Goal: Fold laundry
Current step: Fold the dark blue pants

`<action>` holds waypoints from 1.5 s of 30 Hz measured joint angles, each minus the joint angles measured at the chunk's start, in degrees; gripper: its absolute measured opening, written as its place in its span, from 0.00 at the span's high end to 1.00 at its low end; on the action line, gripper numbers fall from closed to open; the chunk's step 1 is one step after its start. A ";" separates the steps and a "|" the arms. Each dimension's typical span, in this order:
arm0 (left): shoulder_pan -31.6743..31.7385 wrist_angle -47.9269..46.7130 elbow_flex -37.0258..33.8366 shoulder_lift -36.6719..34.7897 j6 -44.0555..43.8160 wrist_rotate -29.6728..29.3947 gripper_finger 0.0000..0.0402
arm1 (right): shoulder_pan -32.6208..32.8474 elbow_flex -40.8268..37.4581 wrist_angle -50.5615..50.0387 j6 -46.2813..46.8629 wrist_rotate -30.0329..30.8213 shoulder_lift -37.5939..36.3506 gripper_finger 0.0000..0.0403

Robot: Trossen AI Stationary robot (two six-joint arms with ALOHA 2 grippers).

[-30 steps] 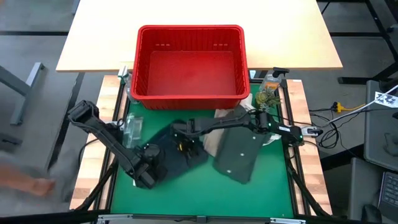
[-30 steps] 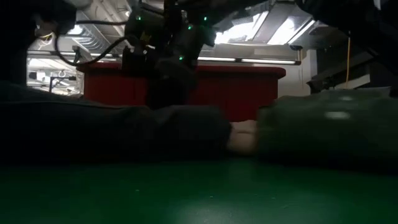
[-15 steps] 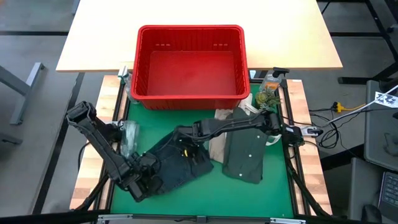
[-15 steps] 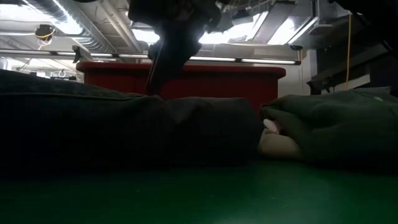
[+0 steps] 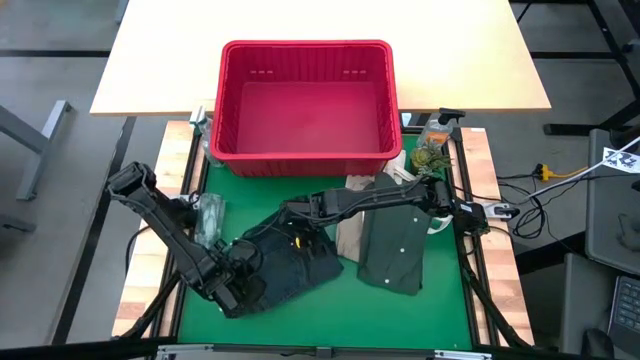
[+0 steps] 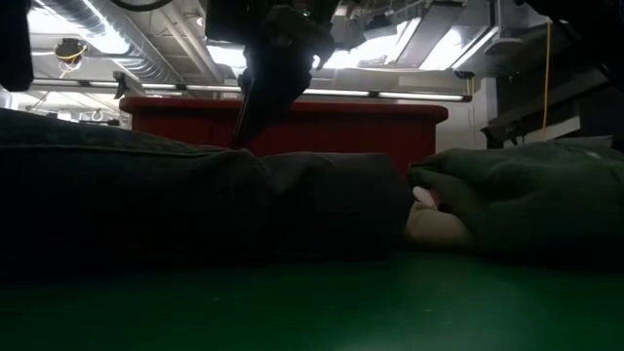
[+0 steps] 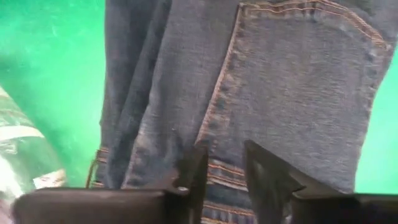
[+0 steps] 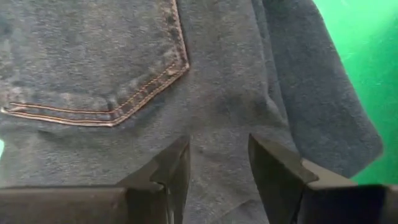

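Note:
Dark blue denim jeans [image 5: 290, 262] lie spread on the green mat, a back pocket [image 8: 93, 62] facing up. To their right lie a tan piece [image 5: 348, 232] and an olive-green buttoned shirt [image 5: 392, 250]. My left gripper [image 5: 238, 285] hangs over the jeans' near-left end, open, its fingers on either side of the waistband [image 7: 224, 174]. My right gripper [image 5: 298, 222] hangs over the jeans' far part, open, pointing steeply down beside the pocket. My left gripper's fingers [image 7: 198, 168] stand apart over the jeans' waistband, slanting down from the near left; whether they touch the denim I cannot tell. My right gripper's fingers [image 8: 171, 168] stand apart above the denim below the pocket; whether the tips touch it I cannot tell.
A red slatted basket [image 5: 305, 100] stands at the mat's far edge. A clear bottle [image 5: 432, 140] stands at the far right corner, and crumpled clear plastic [image 5: 208, 215] lies on the left. Bare green mat [image 5: 330, 320] runs along the near edge.
The jeans, a compact dark bundle a second ago, have spread out toward the table's near-left. My left gripper moved toward the near-left edge, then rose a little. My right gripper stayed low over the jeans. The olive shirt has shifted slightly right, baring more of the tan piece.

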 joint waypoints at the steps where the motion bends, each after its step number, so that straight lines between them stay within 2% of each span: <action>1: 0.17 -0.38 0.00 0.00 0.59 0.00 0.74 | 0.00 0.00 0.00 -0.03 0.47 0.00 0.59; 4: 0.53 -2.18 0.00 0.00 1.04 -0.02 0.67 | 0.00 0.02 0.00 -1.32 3.01 -0.04 0.59; 7: 0.54 -3.67 0.00 0.00 1.06 -0.15 0.60 | 0.00 0.02 0.30 -2.13 8.25 -0.04 0.59; 10: 0.54 -3.78 0.00 0.00 1.08 -0.39 0.56 | -0.34 0.04 0.46 -4.32 12.84 -0.04 0.59; 12: 0.54 -3.78 0.00 -0.02 1.04 -0.44 0.54 | -0.85 0.17 0.84 -4.34 13.42 0.46 0.59; 20: 0.52 -3.56 0.00 -0.07 1.06 -0.59 0.54 | -4.31 0.18 0.62 -2.39 10.86 2.50 0.59; 26: 0.54 -3.51 0.00 -0.07 1.06 -0.64 0.54 | -5.98 0.11 -2.30 -0.03 2.61 4.17 0.59; 32: 0.54 -3.51 0.00 -0.09 1.06 -0.89 0.55 | -6.05 0.13 -3.26 0.07 0.36 4.81 0.60; 37: 0.54 -3.51 0.00 -0.09 1.08 -2.02 0.55 | -6.12 0.13 -3.62 -0.18 -3.22 4.81 0.69; 43: 0.54 -3.51 0.00 -0.09 1.08 -2.19 0.55 | -6.03 0.13 -3.98 -1.57 -4.17 4.81 0.93; 45: 0.54 -3.51 0.00 -0.09 1.08 -2.19 0.55 | -6.03 0.13 -3.97 -1.63 -4.17 4.81 0.97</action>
